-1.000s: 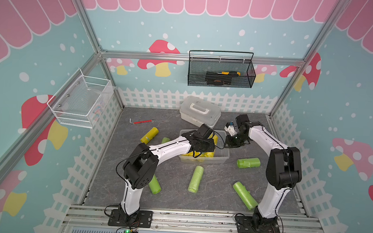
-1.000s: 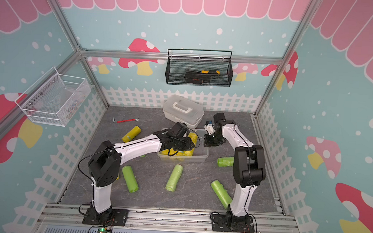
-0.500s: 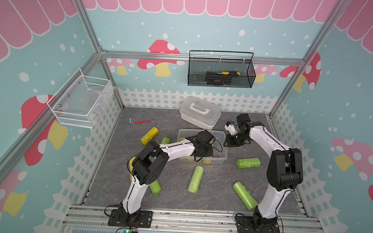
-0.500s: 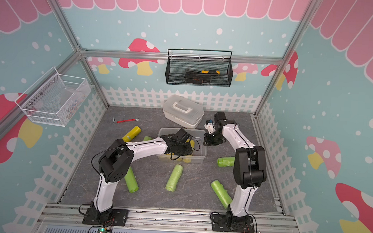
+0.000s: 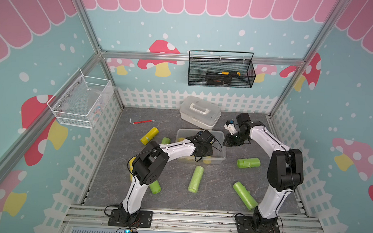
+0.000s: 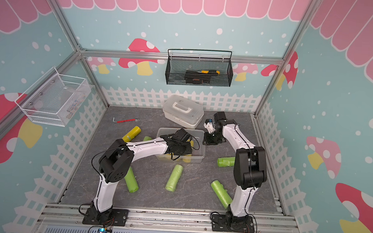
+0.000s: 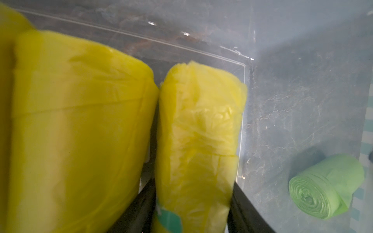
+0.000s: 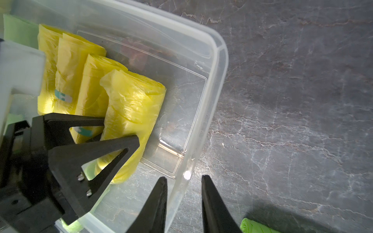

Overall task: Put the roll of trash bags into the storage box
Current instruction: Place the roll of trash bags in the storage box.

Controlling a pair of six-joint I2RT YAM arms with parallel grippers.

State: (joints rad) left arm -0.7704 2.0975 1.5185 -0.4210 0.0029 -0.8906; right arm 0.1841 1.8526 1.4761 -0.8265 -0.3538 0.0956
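Note:
The storage box (image 5: pixel 223 146) (image 6: pixel 202 144), a clear tub, stands mid-table. Several yellow rolls (image 8: pixel 90 80) lie side by side on its floor. My left gripper (image 7: pixel 192 182) (image 8: pixel 121 130) reaches down into the box. Its black fingers (image 8: pixel 113 147) lie along both sides of the outermost yellow roll of trash bags (image 7: pixel 197 131) (image 8: pixel 131 105), which rests on the floor. Whether they still press it does not show. My right gripper (image 8: pixel 183 177) (image 5: pixel 228 143) is partly open across the box's clear wall (image 8: pixel 220 60), one finger inside and one outside.
Green rolls (image 5: pixel 196 178) (image 5: pixel 248 163) (image 5: pixel 245 195) (image 5: pixel 154 187) lie on the grey tabletop, and a yellow roll (image 5: pixel 149 135) lies left of the box. A white handled case (image 5: pixel 200 113) stands behind it. A red hex key (image 5: pixel 142 121) lies at back left. Two wire baskets (image 5: pixel 221 72) (image 5: pixel 80 101) hang on the walls.
My left arm has sunk into the box, and the yellow roll now lies beside the others. Its elbow has swung nearer the box. The right arm has stayed put.

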